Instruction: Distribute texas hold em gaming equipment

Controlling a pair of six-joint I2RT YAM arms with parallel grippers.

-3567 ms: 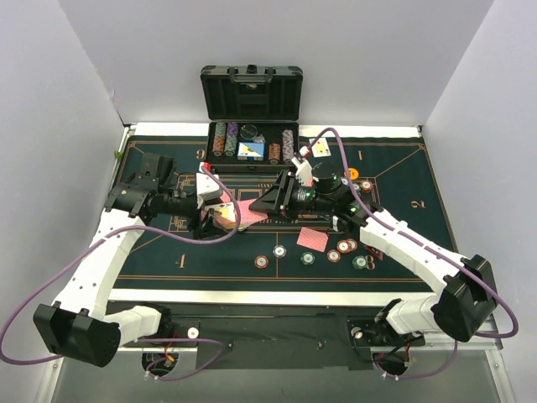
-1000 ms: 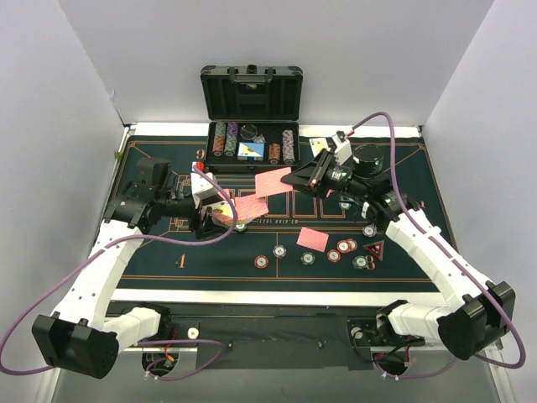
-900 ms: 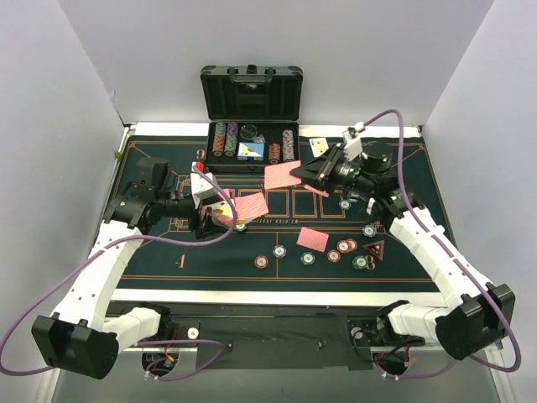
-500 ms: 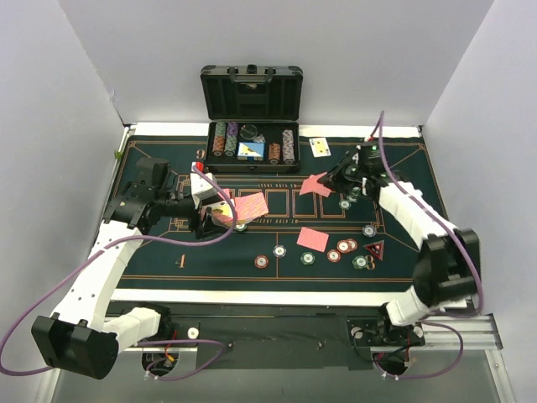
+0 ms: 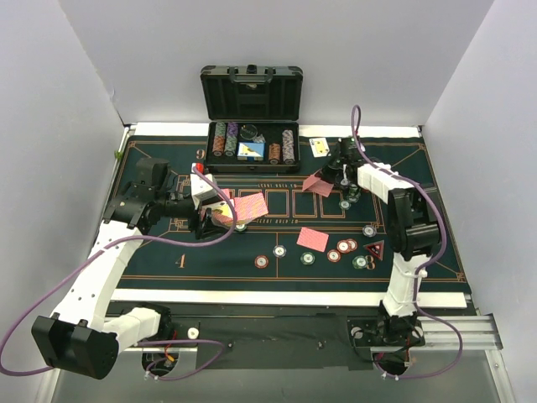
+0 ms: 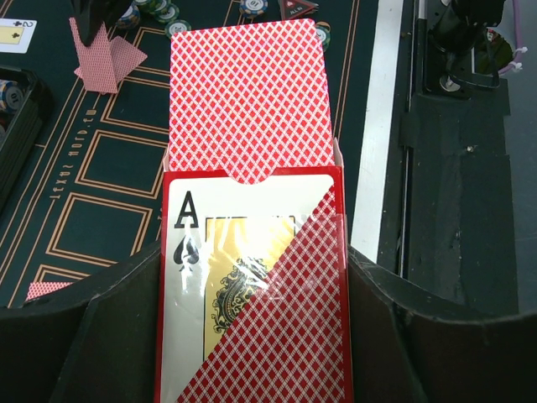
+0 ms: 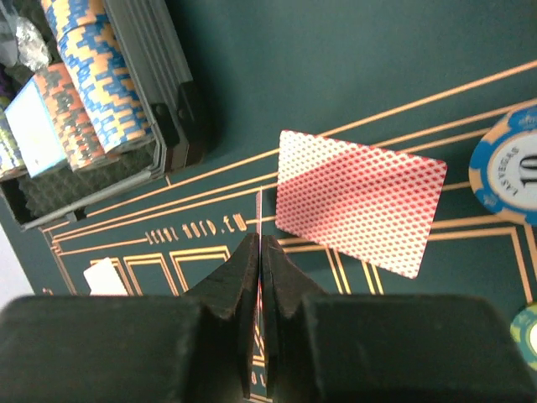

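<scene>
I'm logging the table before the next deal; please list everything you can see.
felt: one, dark green, covering table
case: one, black, lid up, far edge
racked chip rows: several, mixed colours, inside case
face-up card: one, white, right of case
far card: one, red-backed, flat, nearer than face-up card
near card: one, red-backed, flat mid-felt
held card: one, red-backed, pinched beside far card
card box: one, red, cards protruding, left-centre
loose chips: about ten, mixed colours, right-centre felt
triangular marker: one, dark red, near-right felt
left tool: one, black, shut on card box
right tool: one, black, shut on held card
</scene>
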